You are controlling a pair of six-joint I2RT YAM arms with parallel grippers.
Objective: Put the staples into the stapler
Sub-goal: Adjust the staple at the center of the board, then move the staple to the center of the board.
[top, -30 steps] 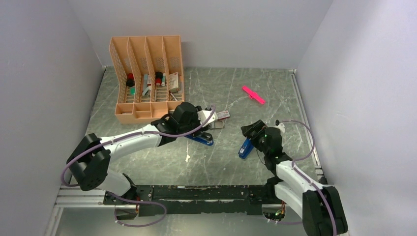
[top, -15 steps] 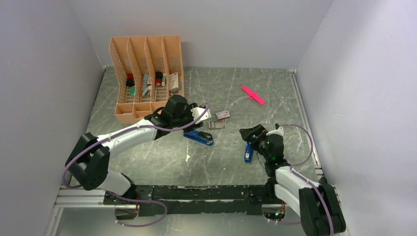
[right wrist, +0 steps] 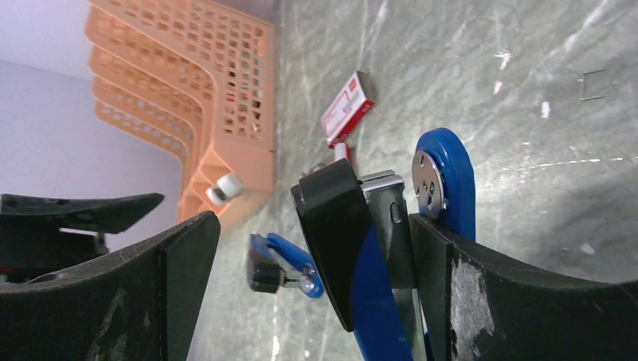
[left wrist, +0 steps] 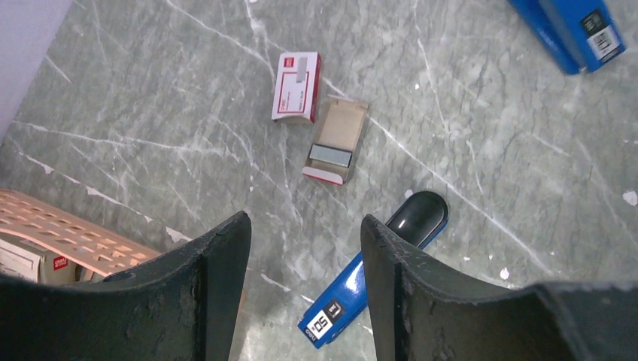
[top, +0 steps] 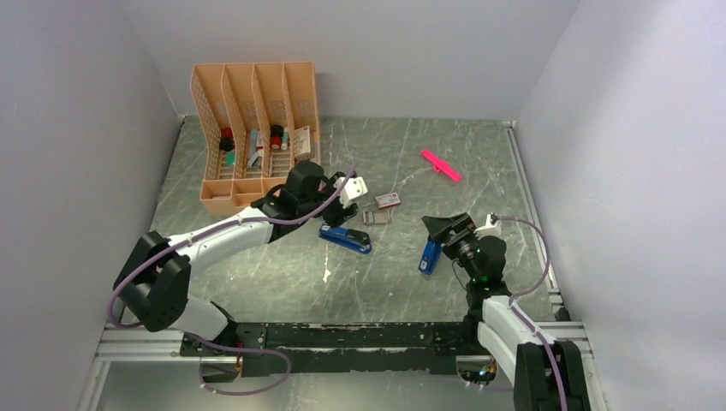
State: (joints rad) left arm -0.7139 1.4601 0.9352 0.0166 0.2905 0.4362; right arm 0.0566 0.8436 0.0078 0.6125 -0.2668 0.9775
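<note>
A blue stapler lies mid-table; in the left wrist view it lies below, between my fingers. My left gripper is open and empty above it. Beyond lie a closed red-and-white box and an open cardboard tray holding a grey strip of staples. A second blue stapler with a black tip stands between my right gripper's open jaws, against the right finger.
An orange desk organizer with small items stands at the back left, and shows in the right wrist view. A bright pink plastic stick lies at the back right. White walls close in the table on three sides.
My left gripper has lifted and pulled back from the stapler and the tray. My right arm has risen a little, and its stapler has shifted slightly.
</note>
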